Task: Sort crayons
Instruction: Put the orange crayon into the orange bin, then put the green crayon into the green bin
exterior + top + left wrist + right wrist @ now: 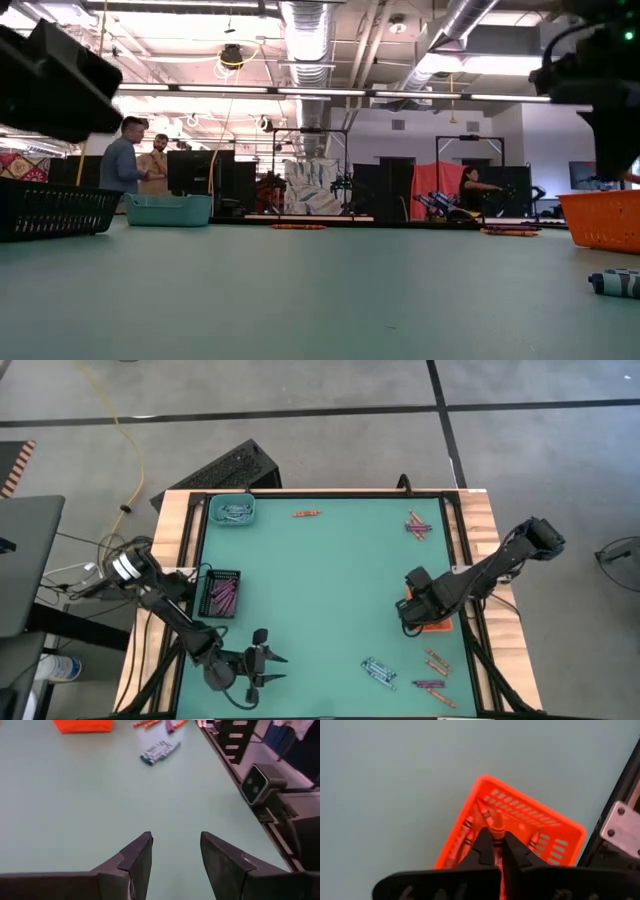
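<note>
fingers [496,851] around orange crayon [497,826] (tip protruding)

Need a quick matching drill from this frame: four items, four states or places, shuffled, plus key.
Items:
1. right gripper
2. left gripper
3. black tray
4. teal tray

States or places:
A. holds purple crayons
B. open over bare mat, nothing between the fingers
C. far left corner of the table
D. shut on an orange crayon above the orange tray

Pairs: 1-D, 2-B, 3-A, 4-C
</note>
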Controlling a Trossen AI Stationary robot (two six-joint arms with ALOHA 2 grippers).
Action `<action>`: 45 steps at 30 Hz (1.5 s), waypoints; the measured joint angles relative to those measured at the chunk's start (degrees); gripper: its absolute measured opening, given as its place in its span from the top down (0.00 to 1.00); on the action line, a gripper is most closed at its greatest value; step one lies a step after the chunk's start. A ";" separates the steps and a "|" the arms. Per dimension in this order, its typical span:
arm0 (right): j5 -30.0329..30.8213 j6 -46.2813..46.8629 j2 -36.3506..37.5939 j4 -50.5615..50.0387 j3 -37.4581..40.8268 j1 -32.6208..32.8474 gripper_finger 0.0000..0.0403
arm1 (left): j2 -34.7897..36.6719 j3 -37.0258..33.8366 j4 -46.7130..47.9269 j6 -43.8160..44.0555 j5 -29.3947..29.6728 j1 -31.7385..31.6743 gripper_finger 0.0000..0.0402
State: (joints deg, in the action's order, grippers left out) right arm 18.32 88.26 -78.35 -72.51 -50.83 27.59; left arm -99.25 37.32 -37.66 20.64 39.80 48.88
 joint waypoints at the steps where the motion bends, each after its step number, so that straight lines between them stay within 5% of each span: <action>1: -0.70 0.14 -0.02 0.39 0.73 0.00 0.97 | -1.19 0.02 -1.56 0.02 -0.78 -0.19 0.61; 16: -1.96 4.86 -0.09 0.96 3.41 5.40 0.75 | -4.02 9.21 -3.96 -8.04 -4.03 0.86 0.61; 26: 2.88 4.48 -0.09 3.97 -4.07 14.87 0.69 | -4.02 10.38 -3.55 -8.90 -3.90 1.49 0.61; 32: 10.04 -10.16 -2.24 28.56 -5.20 22.26 0.70 | -4.02 10.38 -3.12 -8.75 -3.49 1.49 0.61; 35: 8.73 -25.90 -7.49 49.67 -5.20 25.46 0.70 | -4.02 10.38 -2.96 -8.58 -3.42 1.49 0.61; 38: 5.78 -32.18 -13.32 62.11 -6.25 27.53 0.70 | -4.02 10.38 -2.79 -8.41 -3.38 1.49 0.61; 45: 4.43 -22.25 -25.14 42.44 -17.14 29.39 0.70 | -4.02 10.38 -2.79 -7.91 -3.39 1.02 0.61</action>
State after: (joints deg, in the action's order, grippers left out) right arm 22.75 66.01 -103.48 -30.07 -67.97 56.98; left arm -103.26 47.70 -40.45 12.73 36.41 49.90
